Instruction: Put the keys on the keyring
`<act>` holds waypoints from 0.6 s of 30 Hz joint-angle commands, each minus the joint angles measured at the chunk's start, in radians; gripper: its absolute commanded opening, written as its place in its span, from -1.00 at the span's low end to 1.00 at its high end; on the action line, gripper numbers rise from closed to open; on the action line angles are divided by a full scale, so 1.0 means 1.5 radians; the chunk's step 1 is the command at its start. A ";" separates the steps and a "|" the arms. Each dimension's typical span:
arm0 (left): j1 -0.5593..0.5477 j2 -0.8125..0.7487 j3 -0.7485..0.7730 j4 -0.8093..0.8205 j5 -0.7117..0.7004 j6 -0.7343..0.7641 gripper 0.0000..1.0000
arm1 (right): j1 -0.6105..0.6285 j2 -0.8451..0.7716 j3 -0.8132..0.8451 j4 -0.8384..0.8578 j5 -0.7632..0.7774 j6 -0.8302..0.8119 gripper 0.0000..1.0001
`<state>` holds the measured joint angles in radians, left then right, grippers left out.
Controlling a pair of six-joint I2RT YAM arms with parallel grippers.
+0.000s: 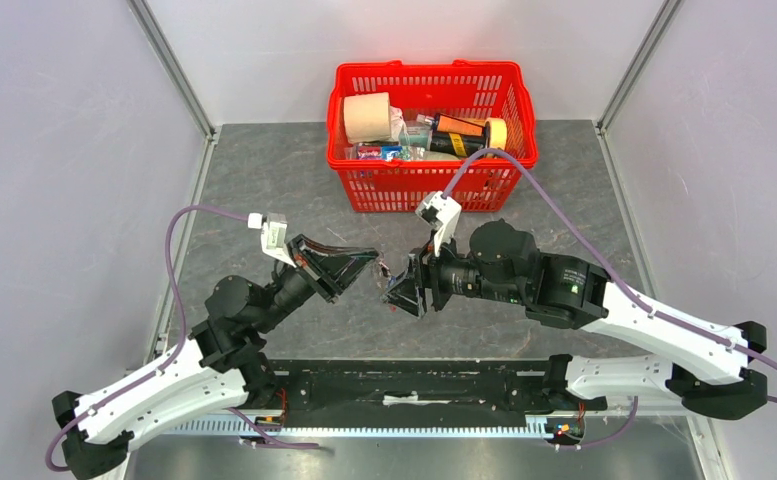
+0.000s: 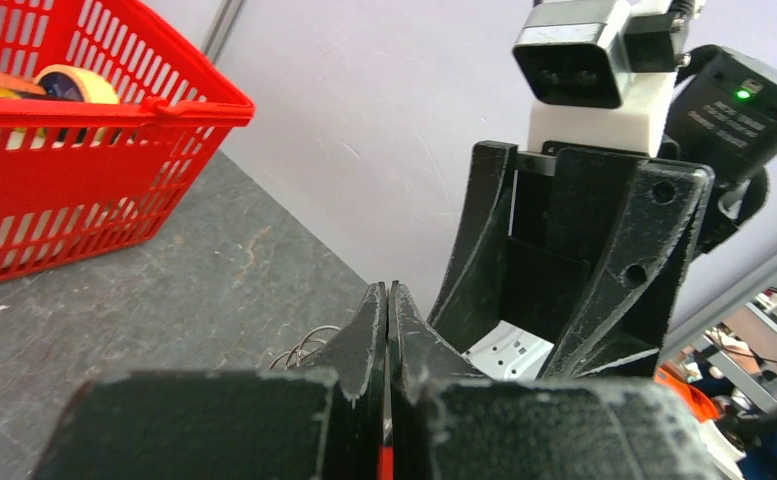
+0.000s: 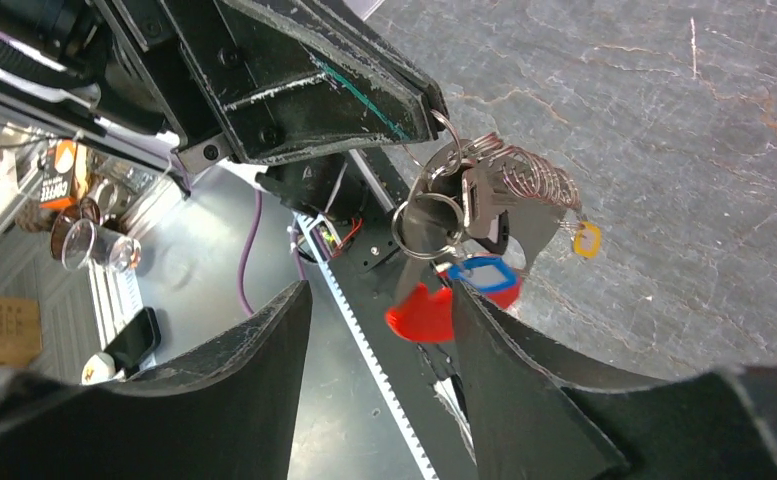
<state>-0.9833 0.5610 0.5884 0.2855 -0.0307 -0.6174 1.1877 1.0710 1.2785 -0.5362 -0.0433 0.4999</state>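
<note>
In the right wrist view the keyring (image 3: 519, 172), a silvery coiled cord with a split ring (image 3: 426, 225), hangs from the tip of my left gripper (image 3: 436, 112), which is shut on it. A dark-headed key (image 3: 482, 212) dangles in the bundle, with a blue-rimmed tag (image 3: 479, 272), a red piece (image 3: 419, 312) and a small yellow tag (image 3: 586, 240) below. My right gripper (image 3: 379, 300) stands open just beneath the bundle, nothing between its fingers. From above, the left gripper (image 1: 369, 258) and the right gripper (image 1: 402, 290) face each other with the keyring (image 1: 384, 272) between them. The left wrist view shows the left gripper (image 2: 386, 292) shut, with coil wire (image 2: 304, 347) beside it.
A red basket (image 1: 432, 190) holding a tape roll, bottles and other items stands behind the grippers on the grey table (image 1: 264, 170). The black base rail (image 1: 414, 385) runs along the near edge. White walls close in both sides.
</note>
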 commanded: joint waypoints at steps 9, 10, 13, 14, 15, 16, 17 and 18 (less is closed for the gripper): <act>0.001 -0.009 -0.004 0.017 -0.058 -0.018 -0.96 | 0.003 0.032 -0.012 0.047 0.109 0.050 0.26; 0.001 -0.011 -0.002 0.016 -0.056 -0.018 -0.95 | 0.002 0.037 -0.012 0.046 0.113 0.049 0.23; 0.001 -0.016 -0.002 0.009 -0.059 -0.020 -0.96 | 0.003 0.051 -0.010 0.044 0.117 0.044 0.09; 0.001 -0.018 0.000 0.006 -0.060 -0.020 -0.96 | 0.002 0.054 -0.010 0.043 0.119 0.043 0.02; 0.001 -0.019 -0.001 0.005 -0.061 -0.020 -0.95 | 0.003 0.055 -0.011 0.043 0.121 0.042 -0.06; 0.001 -0.022 -0.001 0.003 -0.063 -0.020 -0.96 | 0.002 0.055 -0.011 0.043 0.122 0.041 -0.12; 0.001 -0.024 -0.002 0.000 -0.066 -0.020 -0.96 | 0.003 0.055 -0.012 0.042 0.125 0.040 -0.22; 0.001 -0.026 -0.002 -0.001 -0.068 -0.020 -0.95 | 0.003 0.055 -0.013 0.042 0.128 0.039 -0.31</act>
<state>-0.9833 0.5415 0.5816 0.2550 -0.0998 -0.6216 1.1877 1.1599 1.2617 -0.5087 0.1078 0.5617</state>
